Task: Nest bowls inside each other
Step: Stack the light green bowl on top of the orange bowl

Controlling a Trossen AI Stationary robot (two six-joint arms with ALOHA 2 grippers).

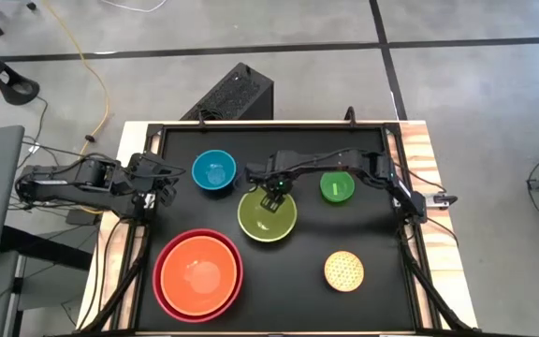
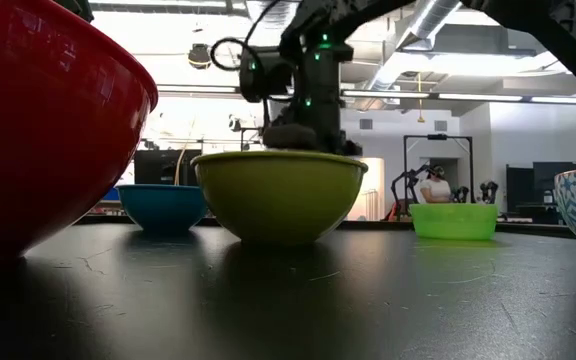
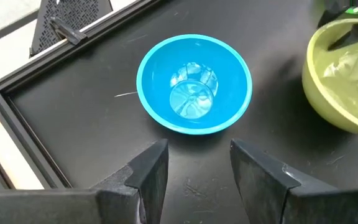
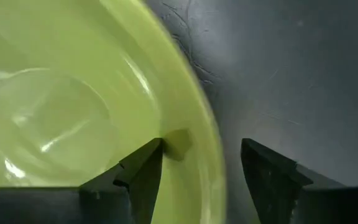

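On the left of the black surface (image 1: 279, 281), seen from above, the left pincer (image 1: 162, 183) waits with fingers spread and empty, just beside the blue bowl (image 1: 214, 171). Nearer the front sits the orange bowl (image 1: 198, 271), already nested in the red bowl (image 1: 165, 290). At the middle, the right pincer (image 1: 274, 196) hangs over the far rim of the lime bowl (image 1: 267, 216), released, one finger inside the wall and one outside, not yet clamped. Further right stand the small green bowl (image 1: 337, 187) and, well apart toward the front, the yellow patterned bowl (image 1: 343, 271).

These bowls look like thin, glossy plastic: light, stiff, and probably slippery, so the rim wall is the sensible place to pinch, squarely enough that the bowl does not tip or swing.

Only the right wrist view shows the fingers (image 4: 138, 180) straddling the rim; the table-level view merely shows the pincer (image 2: 308, 140) at rim height.
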